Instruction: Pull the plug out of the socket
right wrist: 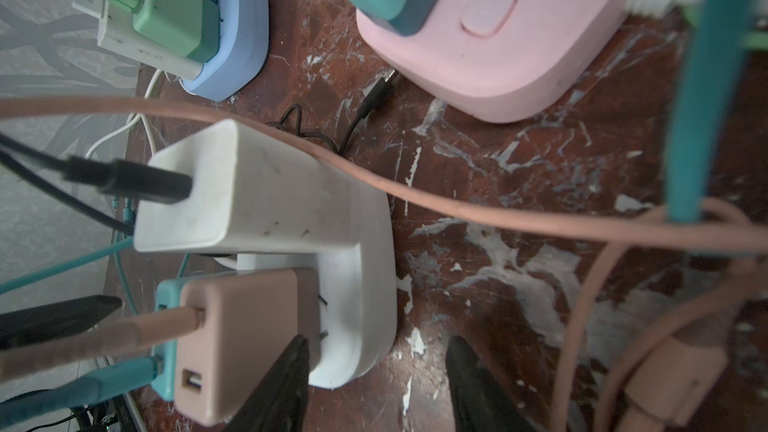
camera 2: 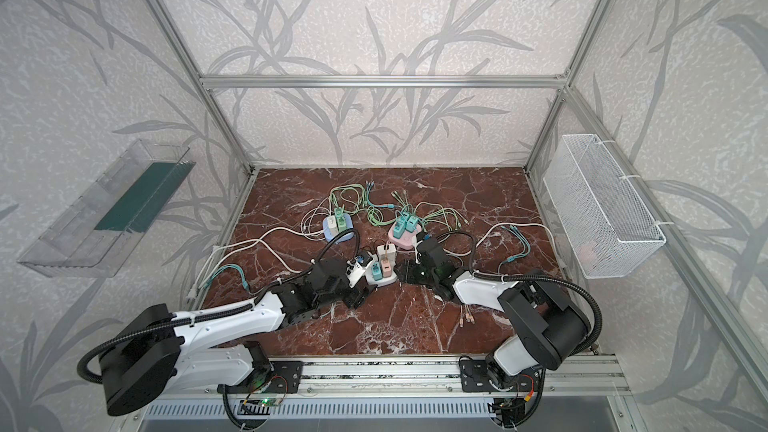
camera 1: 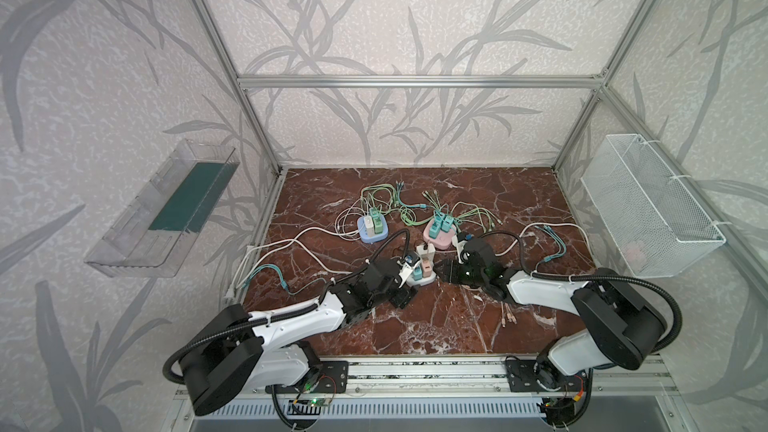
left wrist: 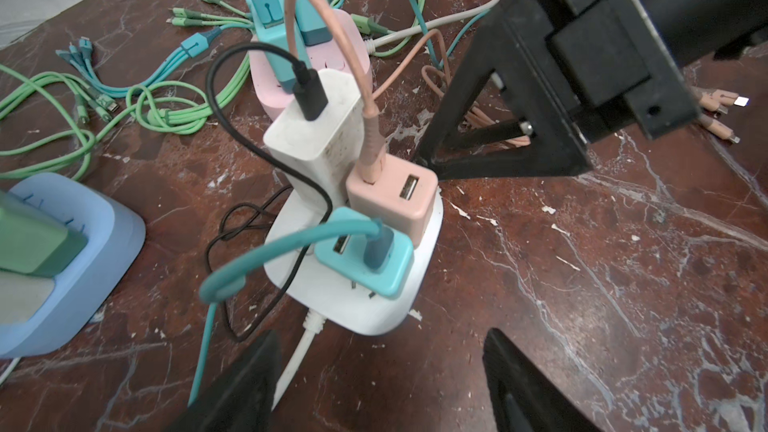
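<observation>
Pink charger plug [left wrist: 390, 201] is seated in the white socket block [left wrist: 374, 305] at the middle of the marble tabletop [camera 1: 415, 326], beside a teal charger [left wrist: 365, 259] and a white adapter [left wrist: 316, 126]. Right gripper [right wrist: 378, 340]: jaws apart, one finger [right wrist: 289, 384] at the plug's side, nothing pinched. Left gripper [left wrist: 382, 334]: jaws spread at the block's cable end, holding nothing.

Pink plug [right wrist: 249, 326] in white socket [right wrist: 365, 268]; end effector [right wrist: 378, 340] parted, straddling socket edge.
</observation>
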Action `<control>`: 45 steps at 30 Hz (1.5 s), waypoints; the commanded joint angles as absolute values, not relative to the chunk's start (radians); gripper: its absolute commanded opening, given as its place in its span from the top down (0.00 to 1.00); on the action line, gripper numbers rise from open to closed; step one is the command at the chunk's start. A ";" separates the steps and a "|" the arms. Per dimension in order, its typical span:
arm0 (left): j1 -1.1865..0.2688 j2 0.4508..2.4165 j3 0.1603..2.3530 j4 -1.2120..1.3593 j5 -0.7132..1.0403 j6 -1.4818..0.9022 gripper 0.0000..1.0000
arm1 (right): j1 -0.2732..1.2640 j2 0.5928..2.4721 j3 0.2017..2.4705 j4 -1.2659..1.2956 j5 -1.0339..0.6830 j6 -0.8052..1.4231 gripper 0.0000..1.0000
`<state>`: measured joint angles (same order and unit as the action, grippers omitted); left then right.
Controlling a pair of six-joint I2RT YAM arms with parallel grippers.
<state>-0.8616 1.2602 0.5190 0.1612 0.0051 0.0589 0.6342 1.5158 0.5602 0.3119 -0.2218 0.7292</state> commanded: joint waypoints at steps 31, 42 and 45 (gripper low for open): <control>-0.842 1.468 0.661 0.177 0.150 0.221 0.37 | 0.568 1.598 0.586 0.386 -0.339 0.727 0.52; -0.887 1.456 0.660 0.172 0.142 0.135 0.50 | 0.561 1.593 0.585 0.365 -0.365 0.705 0.52; -0.890 1.460 0.654 0.172 0.138 0.123 0.50 | 0.557 1.592 0.586 0.356 -0.378 0.686 0.52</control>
<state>-0.8730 1.4769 0.6426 0.1879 0.1143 0.1398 0.5648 1.5841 0.5751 0.3653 -0.3546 0.7158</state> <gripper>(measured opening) 0.498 0.479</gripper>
